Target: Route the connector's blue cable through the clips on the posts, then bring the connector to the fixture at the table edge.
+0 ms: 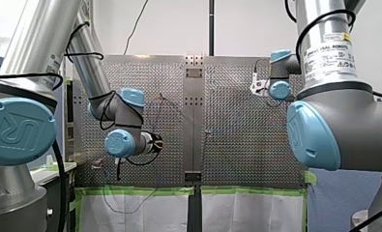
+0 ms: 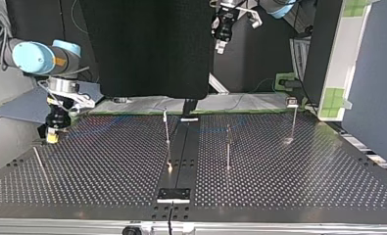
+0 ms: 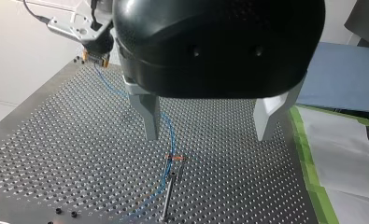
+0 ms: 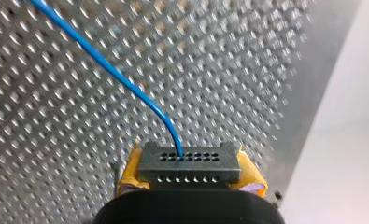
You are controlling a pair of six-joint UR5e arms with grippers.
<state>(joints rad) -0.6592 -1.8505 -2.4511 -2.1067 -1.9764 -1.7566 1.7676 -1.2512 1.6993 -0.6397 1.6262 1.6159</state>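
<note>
At the top view's left, my right gripper (image 2: 51,138) stands with its yellow pads low over the perforated metal table (image 2: 108,176), by that plate's left edge. It is clamped on the dark grey rectangular connector (image 4: 189,163), whose face with two rows of small holes shows between the pads in the right wrist view. The thin blue cable (image 4: 102,60) leaves one of the upper holes and runs away over the plate. In the left wrist view it passes just beside the head of a thin metal post (image 3: 169,193) that bears a small orange clip (image 3: 176,158); whether it sits in the clip I cannot tell. Further right in the top view three upright posts (image 2: 228,147) stand well apart, and a small black block with a pale strip along its near side lies at the near edge. Right of the middle, my left gripper (image 3: 206,138) hangs high above the far edge, its pale fingers spread wide apart
</note>
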